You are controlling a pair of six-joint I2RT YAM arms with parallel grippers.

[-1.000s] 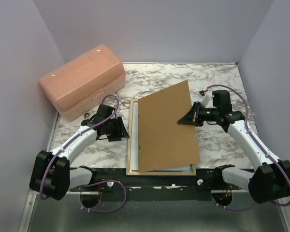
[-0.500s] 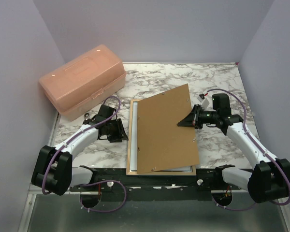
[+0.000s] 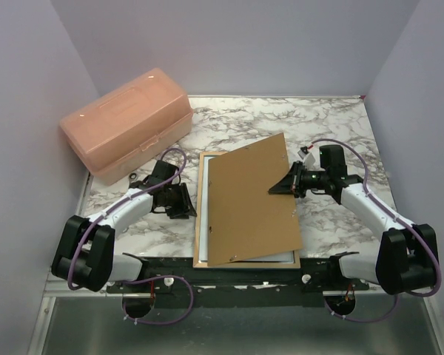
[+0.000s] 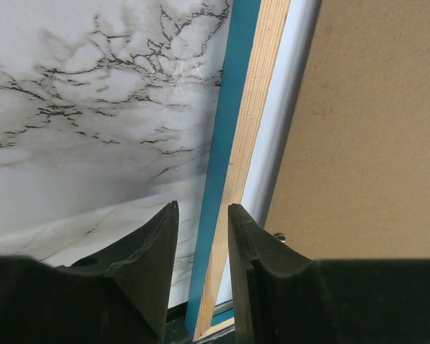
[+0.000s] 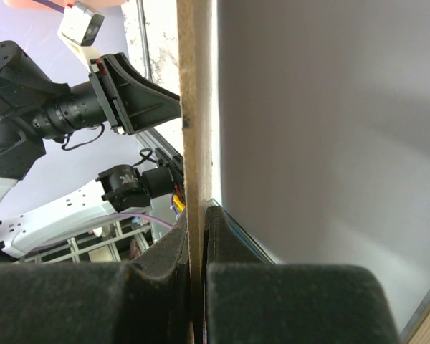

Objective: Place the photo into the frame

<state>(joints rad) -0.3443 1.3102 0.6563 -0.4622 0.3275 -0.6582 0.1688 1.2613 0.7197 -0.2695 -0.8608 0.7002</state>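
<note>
Two arms and four loose items on a marbled table (image 3: pixel 333 126), listed from the left.

Pink box (image 3: pixel 126 124): translucent plastic, lid on. It sits in the far left corner, apart from the other items.

Left gripper (image 3: pixel 183 201): low over the table, just beside the frame's left rail. In the wrist view the jaws stand part open, and the rail runs between the two black fingers (image 4: pixel 154 251). Whether they touch the rail cannot be told.

Frame (image 3: pixel 200 222): flat on the table at centre, towards the near edge, pale wood side up. A blue edge shows along the left rail in the wrist view.

Photo (image 3: pixel 206 181): inside the frame, white reverse up. Only a narrow strip at the left and a sliver at the near edge show; the rest is covered.

Backing board (image 3: pixel 248 200): plain brown, lying over the photo and frame. It is turned askew, so its far right corner juts past the frame.

Right gripper (image 3: pixel 287 185): clamped on the board's right edge. In the wrist view both fingers (image 5: pixel 168 265) press against the thin edge with no gap.
</note>
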